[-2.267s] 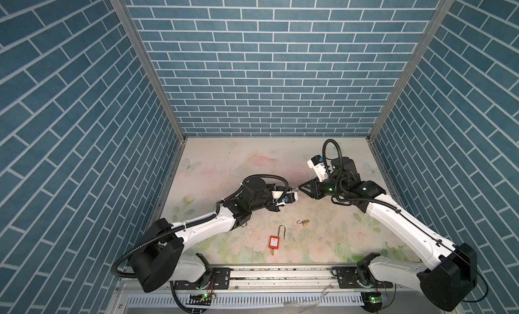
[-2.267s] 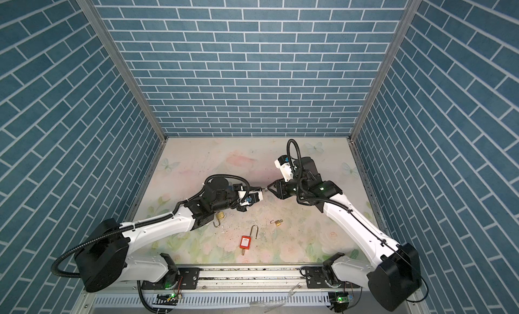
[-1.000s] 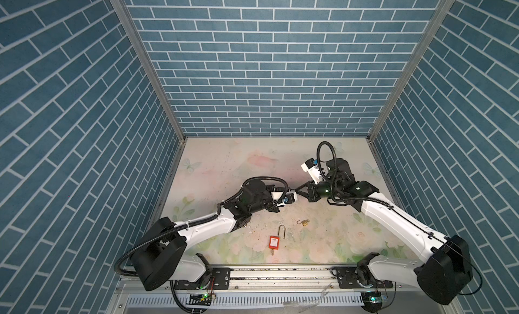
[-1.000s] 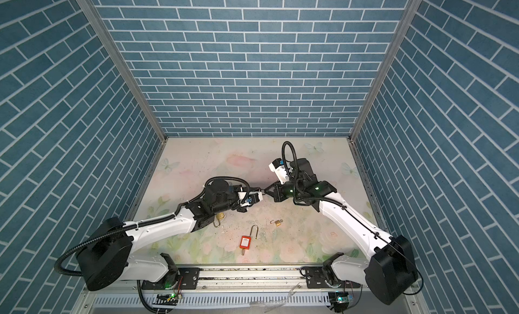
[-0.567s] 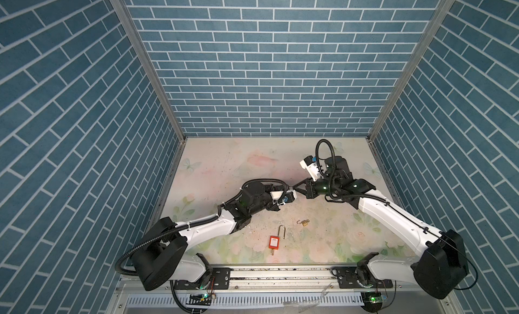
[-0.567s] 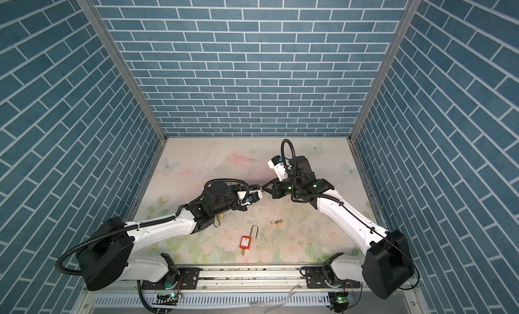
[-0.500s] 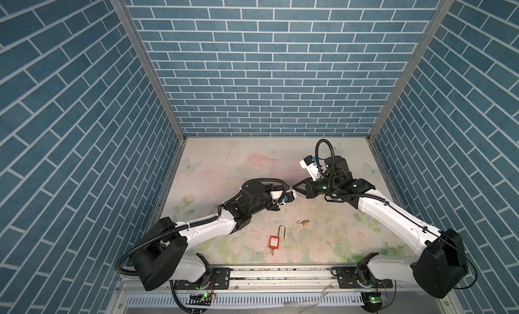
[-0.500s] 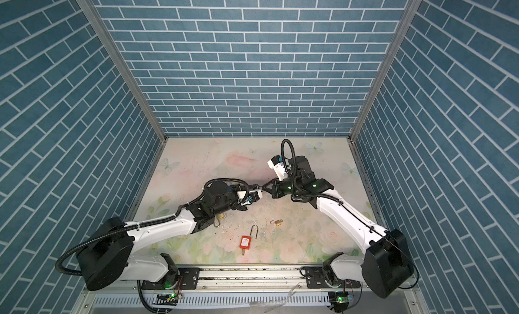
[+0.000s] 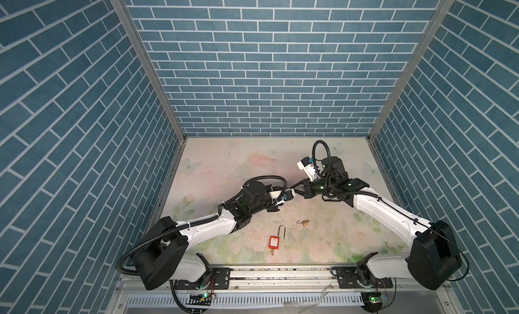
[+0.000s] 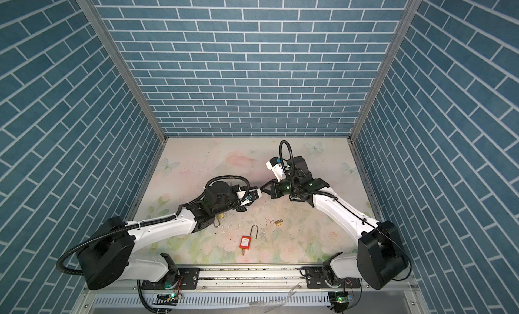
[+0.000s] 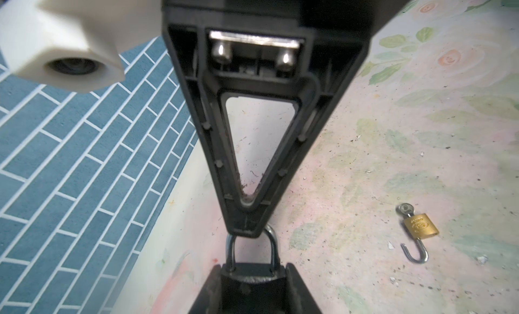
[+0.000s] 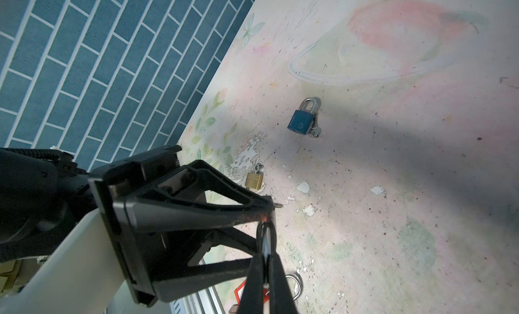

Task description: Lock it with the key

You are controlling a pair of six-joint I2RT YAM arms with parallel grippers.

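The left gripper (image 11: 252,270) is clamped on the dark body of a padlock (image 11: 252,279). It holds the padlock in the air above the desk (image 9: 224,163), beyond the red padlock (image 9: 274,241) toward the back wall. The silver shackle (image 11: 273,246), both legs reaching the body, points at the right gripper (image 12: 266,228). That gripper's fingers are pressed together and its tip touches the top of the shackle — whether it pinches anything I cannot tell, since the right wrist view shows only a thin dark sliver between the fingers. The red padlock lies flat near the front rail, its long shackle pointing toward the back wall. Just beyond it and to the right lies a brass padlock (image 9: 305,222) with its shackle swung open and a key (image 11: 404,208) in its base. Left of the red padlock, under the left arm, a second brass padlock (image 10: 220,216) rests on the desk. A blue padlock (image 12: 302,119), shackle closed, lies farther from the red padlock than that one — small keys beside it.
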